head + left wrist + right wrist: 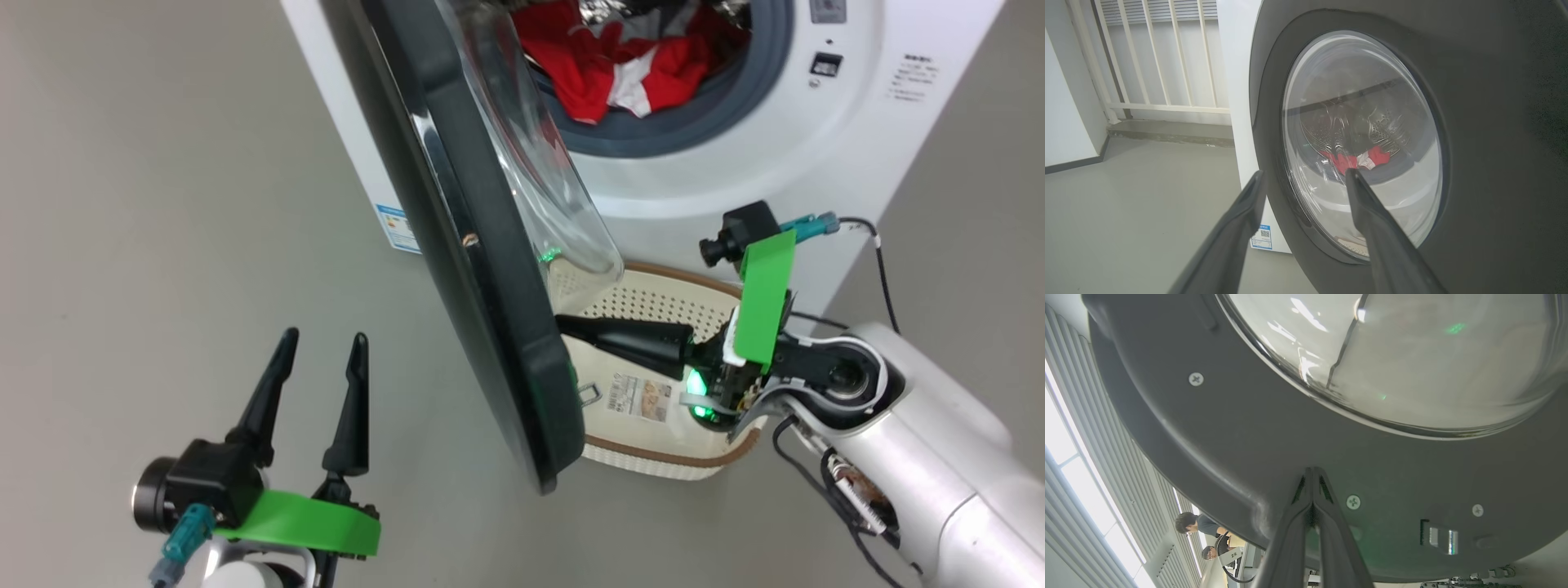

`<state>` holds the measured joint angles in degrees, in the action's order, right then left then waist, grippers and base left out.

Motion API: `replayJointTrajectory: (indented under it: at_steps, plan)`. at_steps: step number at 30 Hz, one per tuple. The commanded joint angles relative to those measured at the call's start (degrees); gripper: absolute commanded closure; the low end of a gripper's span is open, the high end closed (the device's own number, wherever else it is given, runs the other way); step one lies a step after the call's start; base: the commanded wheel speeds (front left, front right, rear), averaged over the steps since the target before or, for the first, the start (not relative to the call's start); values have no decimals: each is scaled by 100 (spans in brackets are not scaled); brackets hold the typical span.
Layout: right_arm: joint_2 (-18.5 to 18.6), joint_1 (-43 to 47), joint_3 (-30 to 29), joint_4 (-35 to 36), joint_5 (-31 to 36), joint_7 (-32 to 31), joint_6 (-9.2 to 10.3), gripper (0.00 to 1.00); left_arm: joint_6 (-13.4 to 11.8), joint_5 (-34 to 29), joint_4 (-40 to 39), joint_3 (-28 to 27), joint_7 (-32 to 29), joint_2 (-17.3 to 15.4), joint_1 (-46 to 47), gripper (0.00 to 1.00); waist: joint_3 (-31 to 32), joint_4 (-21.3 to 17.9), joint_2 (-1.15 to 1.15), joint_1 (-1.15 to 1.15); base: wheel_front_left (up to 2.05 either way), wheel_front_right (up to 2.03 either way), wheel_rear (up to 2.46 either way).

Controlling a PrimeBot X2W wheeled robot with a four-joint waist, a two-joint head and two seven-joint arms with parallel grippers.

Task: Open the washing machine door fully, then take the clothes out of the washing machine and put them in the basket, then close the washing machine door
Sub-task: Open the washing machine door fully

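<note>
Washing machine [735, 188]: white, behind its half-open washing machine door [482, 310]. Basket [653, 298]: on the floor at the door's inner side. Clothes [604, 65]: red and white, in the drum beyond the door. Your right tool [571, 327]: fingers pressed together, tip seemingly touching the door's inner rim. Your left tool [325, 336]: fingers spread apart, facing the door's outer side, not touching it.

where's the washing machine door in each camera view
Head view: washing machine door stands edge-on, from top centre down to lower middle.
Left wrist view: door, outer face, over the right two thirds.
Right wrist view: door, inner side, close up across top and middle.
Shared landmark: the bulging glass window.
</note>
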<state>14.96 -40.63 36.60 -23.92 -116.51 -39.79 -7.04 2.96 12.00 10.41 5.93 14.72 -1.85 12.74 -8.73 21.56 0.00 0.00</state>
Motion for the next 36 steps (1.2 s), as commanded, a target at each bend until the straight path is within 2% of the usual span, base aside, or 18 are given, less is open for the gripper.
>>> replayJointTrajectory:
  at_steps: [1,22,36]
  plan:
    - [-147,101,43,176,-45,31,-45,100,-57,44,-104,-152,28,-103,-14,0,152,161,0,0,0,0,0]
    - [-562,434,58,-107,148,-45,-45,100,-48,135,82,-86,28,-103,-196,0,511,843,0,0,0,0,0]
    - [-772,348,-24,-365,383,-212,-45,100,-80,167,38,-148,28,-103,-245,0,443,911,0,0,0,0,0]
